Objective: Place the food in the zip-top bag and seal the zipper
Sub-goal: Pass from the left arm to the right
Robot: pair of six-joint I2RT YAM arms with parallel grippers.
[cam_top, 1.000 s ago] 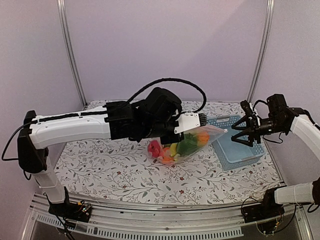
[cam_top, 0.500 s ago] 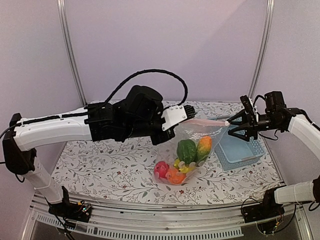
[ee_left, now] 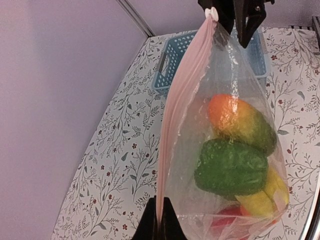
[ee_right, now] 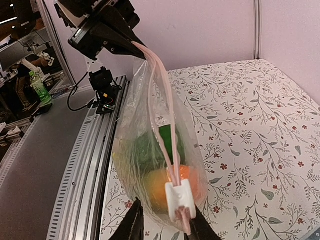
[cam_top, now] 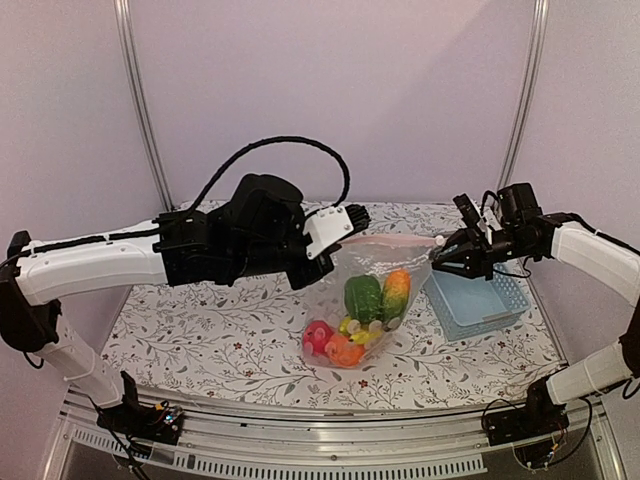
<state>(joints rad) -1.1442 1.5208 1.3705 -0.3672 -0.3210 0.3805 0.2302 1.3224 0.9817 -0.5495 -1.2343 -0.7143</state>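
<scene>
The clear zip-top bag hangs above the table between my two grippers. Its pink zipper is stretched taut along the top. The food lies inside: a green pepper, an orange-green piece, a yellow banana and red fruit. My left gripper is shut on the zipper's left end. My right gripper stands at the other end. Its jaws are narrowly apart around the bag corner and the white slider, which rests against the right finger.
A light blue basket sits on the flowered table at the right, under my right arm. Metal frame posts rise at the back corners. A rail runs along the near edge.
The left arm drew back to the left, so the bag swung from lying tilted to hanging upright. My right gripper moved left to the bag's right corner and its jaws narrowed around the slider.
</scene>
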